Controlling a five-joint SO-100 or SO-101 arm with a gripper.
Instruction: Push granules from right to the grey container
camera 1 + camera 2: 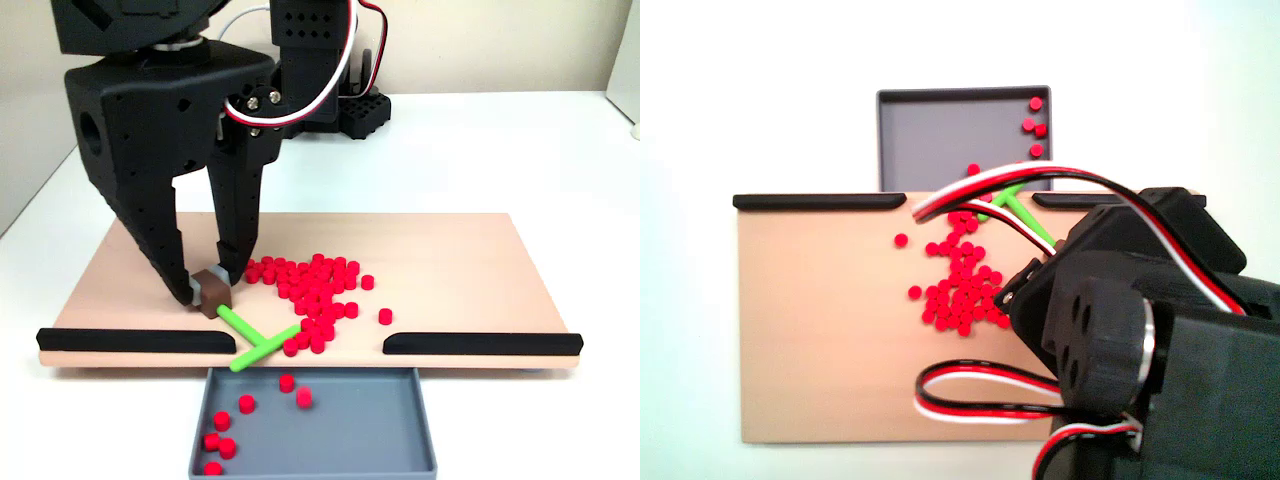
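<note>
Premises present as a robotics test bench, lab or hobby workspace: a plain white bench [500, 150] carries a purpose-made tan board [450, 260] with black bars [485, 344] along one edge; behind the board sits a black printed arm base [360, 112] with exposed servo wiring [970, 400].

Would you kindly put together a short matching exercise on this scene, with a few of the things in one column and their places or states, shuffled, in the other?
Things:
1. green pusher stick
2. grey container
3. black bars
4. main cluster of granules

Places or states:
A. on the tan board, beside the pusher
B. gripped by its block end in the gripper
C. along the board's edge, leaving a gap at the tray
D. below the board's edge in a fixed view, a few pellets inside

Pairs: 1-B, 2-D, 3-C, 4-A
</note>
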